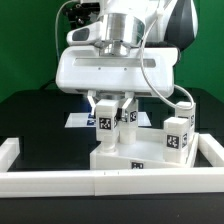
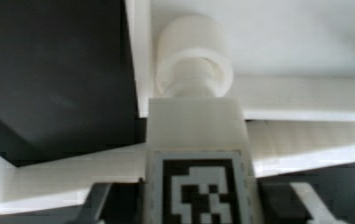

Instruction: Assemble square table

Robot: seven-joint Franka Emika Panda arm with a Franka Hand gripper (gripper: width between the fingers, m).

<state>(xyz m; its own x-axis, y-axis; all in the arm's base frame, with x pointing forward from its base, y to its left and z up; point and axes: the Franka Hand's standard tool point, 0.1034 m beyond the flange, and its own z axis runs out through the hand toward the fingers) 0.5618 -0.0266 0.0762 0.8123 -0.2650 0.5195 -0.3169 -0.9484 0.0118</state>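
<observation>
The tool (image 1: 113, 112) grips a white tagged leg (image 1: 103, 117) upright over the square white panel (image 1: 125, 157), with another leg (image 1: 177, 137) standing at three o'clock.

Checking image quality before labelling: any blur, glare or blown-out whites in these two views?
Exterior view: evenly lit and sharp enough that the tag on the standing leg is distinct; the gripper throws a soft shadow on the square table panel, whose white edges merge with the white border rail. Wrist view: soft throughout, the held leg close up, its tag fuzzy, its rounded far end dull cream with shading still visible.
</observation>
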